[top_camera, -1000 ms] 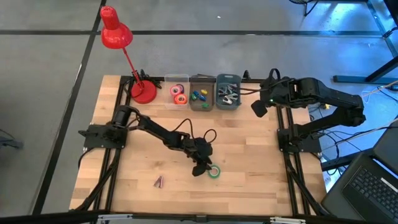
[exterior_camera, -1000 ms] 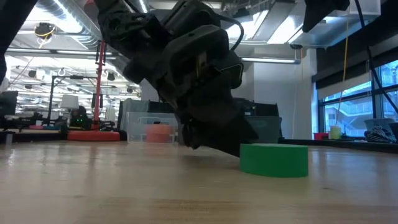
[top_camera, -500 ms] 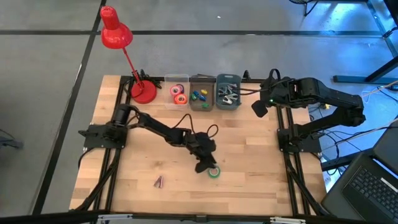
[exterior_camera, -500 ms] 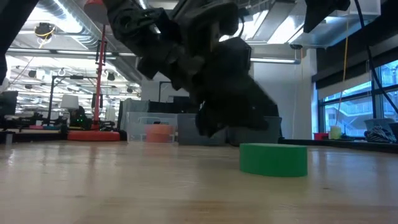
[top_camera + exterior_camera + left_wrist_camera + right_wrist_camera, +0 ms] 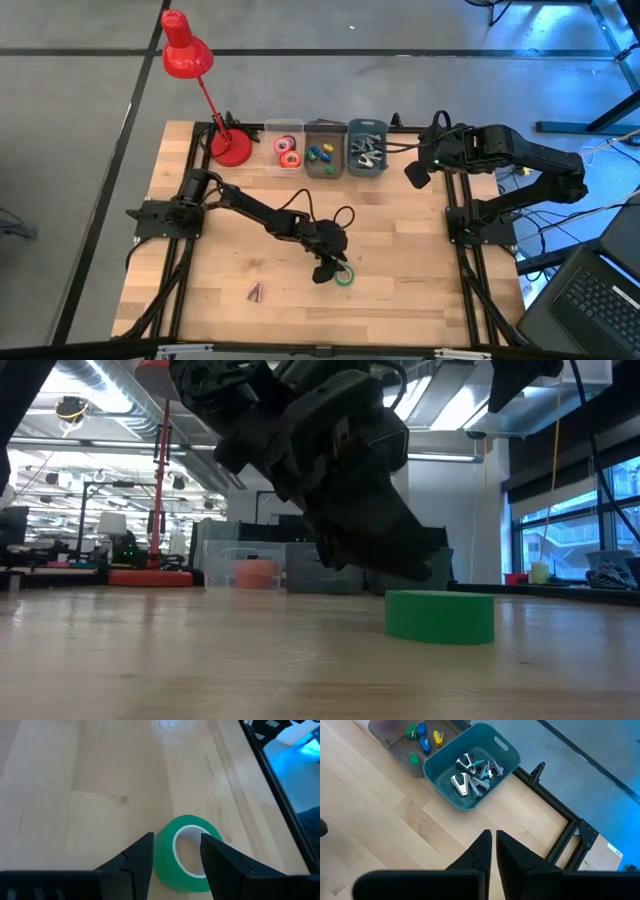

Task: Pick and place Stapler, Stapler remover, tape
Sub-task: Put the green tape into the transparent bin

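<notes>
Pincer, left point(image 5: 176, 851), released, fingers astride the green tape roll's point(image 5: 186, 854) near wall; I move up.

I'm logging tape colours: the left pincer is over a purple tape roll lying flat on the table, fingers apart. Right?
Not quite: the roll is green, not purple. The left wrist view shows the green tape roll flat on the table, with the left pincer over it, fingers apart.
</notes>
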